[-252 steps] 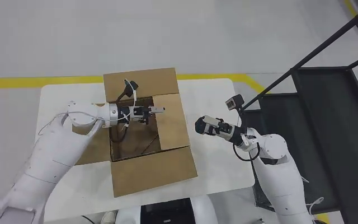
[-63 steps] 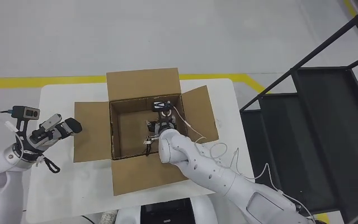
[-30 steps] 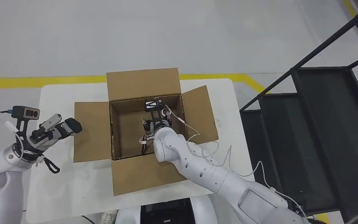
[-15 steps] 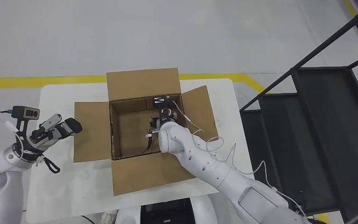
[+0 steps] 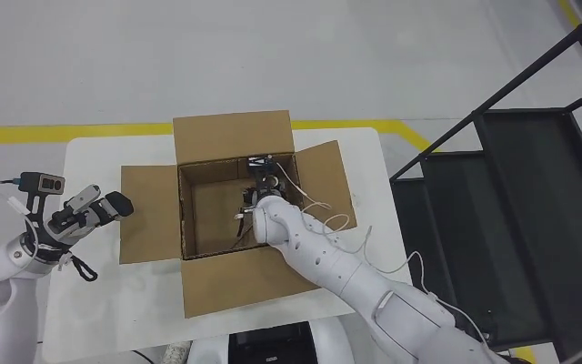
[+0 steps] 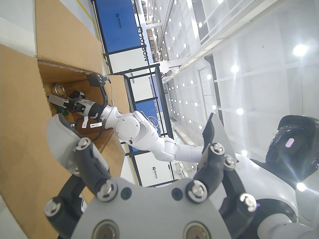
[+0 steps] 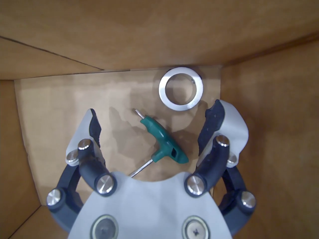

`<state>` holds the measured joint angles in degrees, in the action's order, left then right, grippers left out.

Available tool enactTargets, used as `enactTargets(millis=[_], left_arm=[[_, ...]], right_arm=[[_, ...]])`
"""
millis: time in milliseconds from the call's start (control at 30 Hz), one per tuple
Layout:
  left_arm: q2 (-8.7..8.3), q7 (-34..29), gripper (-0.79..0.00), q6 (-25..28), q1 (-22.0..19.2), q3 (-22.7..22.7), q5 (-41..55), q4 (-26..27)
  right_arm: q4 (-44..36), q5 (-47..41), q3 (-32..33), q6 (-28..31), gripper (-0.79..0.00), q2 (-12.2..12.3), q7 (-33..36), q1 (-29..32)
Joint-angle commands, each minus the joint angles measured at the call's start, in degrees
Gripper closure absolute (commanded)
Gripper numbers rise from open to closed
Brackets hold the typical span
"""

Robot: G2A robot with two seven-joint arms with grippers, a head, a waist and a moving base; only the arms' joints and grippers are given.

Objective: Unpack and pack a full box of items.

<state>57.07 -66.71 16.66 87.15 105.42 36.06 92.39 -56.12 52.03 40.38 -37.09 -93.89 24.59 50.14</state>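
Two items lie on the floor of the open cardboard box [image 5: 233, 136], so I judge the unpacking half to be well along, with a pick from inside the box as the step in hand.

At the left, the left gripper [image 5: 107, 202] hovers above the left part of the white table [image 5: 100, 150], close by the box's left flap. Its own wrist view shows the left gripper's fingers spread wide with nothing between them. That arm looks parked, with its wrist tipped up toward the ceiling.

In the middle, the right gripper [image 7: 155, 115] is down inside the box, fingers apart and empty. A green T-handle hex key [image 7: 164, 139] lies flat on the floor between them. A metal ring [image 7: 180, 91] rests just beyond it, near a corner and apart from the key.

The likely next move is to descend the rest of the way and close on the green handle. The handle lies diagonal to the line of the fingers, so a small wrist turn would probably give a squarer grip. The thin steel shaft runs back under the palm and should be left clear of the pads.

The right arm comes in from the near right, elbow bent over the box's near wall, with the forearm angled down and the wrist pointing at the floor.
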Motion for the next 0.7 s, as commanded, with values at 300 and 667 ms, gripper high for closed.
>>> enactTargets(millis=[300,667], left_arm=[[0.0,0.0,-0.785,0.0,0.0,0.0,0.0,0.0],[0.0,0.0,-0.785,0.0,0.0,0.0,0.0,0.0]], right_arm=[[3.8,2.9,-1.1,0.4,-0.785,-1.8,-7.4,0.2],[0.0,4.7,1.7,1.4,-0.785,-1.6,-10.8,3.4]])
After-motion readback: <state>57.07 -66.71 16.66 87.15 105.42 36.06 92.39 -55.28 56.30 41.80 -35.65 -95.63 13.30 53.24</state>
